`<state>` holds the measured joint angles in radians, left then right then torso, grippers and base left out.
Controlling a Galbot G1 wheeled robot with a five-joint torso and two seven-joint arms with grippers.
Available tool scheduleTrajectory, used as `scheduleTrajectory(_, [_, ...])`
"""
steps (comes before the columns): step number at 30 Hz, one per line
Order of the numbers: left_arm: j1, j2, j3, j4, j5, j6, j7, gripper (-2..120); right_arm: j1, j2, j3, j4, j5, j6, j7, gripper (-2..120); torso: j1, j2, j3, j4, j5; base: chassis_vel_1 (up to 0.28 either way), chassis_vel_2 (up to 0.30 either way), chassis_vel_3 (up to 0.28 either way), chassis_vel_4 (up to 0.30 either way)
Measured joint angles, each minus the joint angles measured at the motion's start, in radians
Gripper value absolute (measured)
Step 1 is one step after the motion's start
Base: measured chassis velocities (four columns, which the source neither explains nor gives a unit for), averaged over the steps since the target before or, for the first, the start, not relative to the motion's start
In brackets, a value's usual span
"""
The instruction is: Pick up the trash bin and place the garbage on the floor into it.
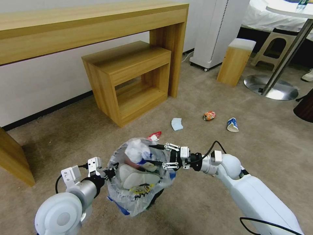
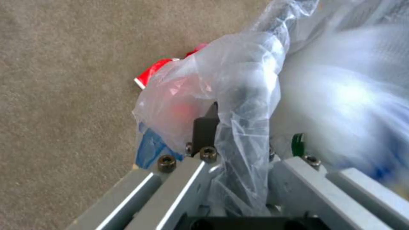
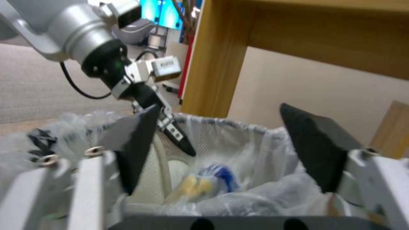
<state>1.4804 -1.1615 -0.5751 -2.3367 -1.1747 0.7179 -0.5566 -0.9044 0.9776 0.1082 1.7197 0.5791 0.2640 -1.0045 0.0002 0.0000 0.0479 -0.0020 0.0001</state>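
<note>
Now the left end effector point(image 1: 109, 172) is clamped on the rim of the bin point(image 1: 138, 176), holding it above the floor point(image 1: 202, 195). Opposite it, the right end effector point(image 1: 156, 156) hangs over the bin's mouth, fingers point(image 3: 315, 147) apart. Beyond them lie a red wrapper point(image 1: 155, 135), blue tissue point(image 1: 177, 124), orange can point(image 1: 209, 115) and cup point(image 1: 232, 125). No writing is legible.

A hotel-like room: beige carpet point(image 1: 81, 130), wooden desk point(image 1: 91, 29), white-sheeted bed point(image 1: 260, 16), round table point(image 1: 290, 9).
</note>
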Motion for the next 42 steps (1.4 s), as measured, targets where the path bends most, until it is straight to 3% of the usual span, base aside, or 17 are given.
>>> scheduleTrajectory(3, [0.0,0.003,-0.005,0.0,-0.002,0.0,0.0,0,-0.003,-0.007,0.008,0.012,0.008,-0.001,0.0,81,0.0,0.0,0.0,0.0,-0.0001,0.0,0.0,0.0,0.0])
scheduleTrajectory(4, [0.001,0.007,-0.015,0.0,-0.004,0.001,0.0,0,-0.01,-0.018,0.026,0.036,0.023,-0.003,0.003,92,0.0,0.0,0.0,0.0,0.0,0.0,0.0,0.0,0.0])
scheduleTrajectory(6, [0.001,0.009,-0.022,0.001,-0.005,0.001,0.0,0,-0.016,-0.025,0.037,0.051,0.033,-0.004,0.005,96,0.0,0.0,0.0,0.0,-0.0001,0.0,0.0,0.0,0.0])
scheduleTrajectory(13, [0.004,0.014,-0.064,0.011,-0.008,0.001,-0.002,0,-0.046,-0.048,0.084,0.096,0.065,-0.005,0.027,100,0.0,0.0,0.0,0.0001,0.0,0.0,0.0,0.0,0.0])
scheduleTrajectory(17, [0.008,0.016,-0.091,0.008,-0.014,0.001,-0.006,0,-0.075,-0.057,0.139,0.108,0.077,-0.005,0.16,100,0.0,0.0,0.0,0.0,-0.0001,0.0,0.0,0.0,0.0])
scheduleTrajectory(20, [0.007,0.012,-0.127,0.0,-0.009,0.001,-0.034,0,-0.108,-0.057,0.189,0.115,0.11,0.001,0.384,100,0.0,0.0,0.0,0.0001,-0.0001,0.0,0.0,0.0,0.0])
scheduleTrajectory(21, [0.007,0.012,-0.127,0.0,-0.009,0.001,-0.034,0,-0.108,-0.057,0.189,0.115,0.11,0.001,0.384,100,0.0,0.0,0.0,0.0001,-0.0001,0.0,0.0,0.0,0.0])
scheduleTrajectory(22, [0.007,0.008,-0.152,-0.007,-0.005,0.001,-0.06,0,-0.13,-0.052,0.229,0.116,0.108,0.002,0.451,100,0.0,0.0,0.0,0.0001,0.0,0.0,0.0,0.0,0.0])
scheduleTrajectory(30, [0.021,-0.004,-0.255,-0.017,0.021,-0.009,-0.093,0,-0.275,-0.024,0.373,0.109,0.035,0.038,0.597,100,0.0,0.0,0.0,-0.0001,-0.0001,0.0,0.0,0.0,0.0])
scheduleTrajectory(42, [0.026,-0.025,-0.362,-0.017,-0.067,-0.016,-0.107,0,-0.366,0.001,0.419,0.11,-0.017,0.062,0.692,100,0.0,0.0,0.0,-0.0001,0.0001,0.0,0.0,0.0,0.0])
